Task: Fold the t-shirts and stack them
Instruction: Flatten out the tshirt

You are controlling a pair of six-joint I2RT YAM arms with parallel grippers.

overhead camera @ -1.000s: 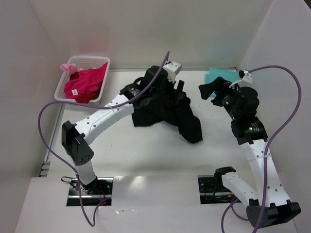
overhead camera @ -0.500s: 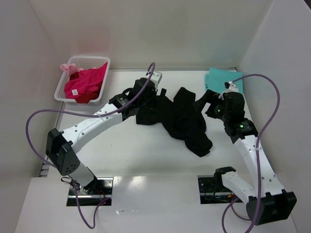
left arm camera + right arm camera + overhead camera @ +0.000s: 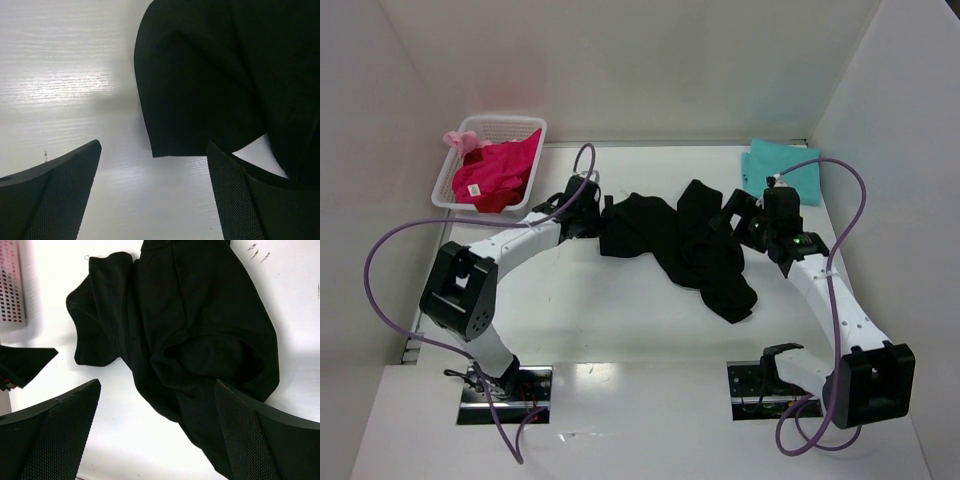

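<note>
The black t-shirt (image 3: pixel 680 245) lies crumpled in the middle of the table, with a tail trailing toward the near right. My left gripper (image 3: pixel 592 220) hovers low at its left edge, open and empty, and a corner of the black t-shirt (image 3: pixel 200 80) shows just beyond the left gripper (image 3: pixel 153 162). My right gripper (image 3: pixel 732 218) is at the shirt's right side, open, with folds of the black t-shirt (image 3: pixel 200 330) under the right gripper (image 3: pixel 157 390). A teal t-shirt (image 3: pixel 782 165) lies folded at the back right. The magenta-pink t-shirt (image 3: pixel 498 172) is heaped in the basket.
The white lattice basket (image 3: pixel 532 128) stands at the back left; its corner (image 3: pixel 10 285) shows in the right wrist view. White walls close in the table on three sides. Purple cables loop off both arms.
The left gripper opened and let the black t-shirt drop, then drew back left and down to its edge. The right gripper came down and leftward to the shirt's right side.
</note>
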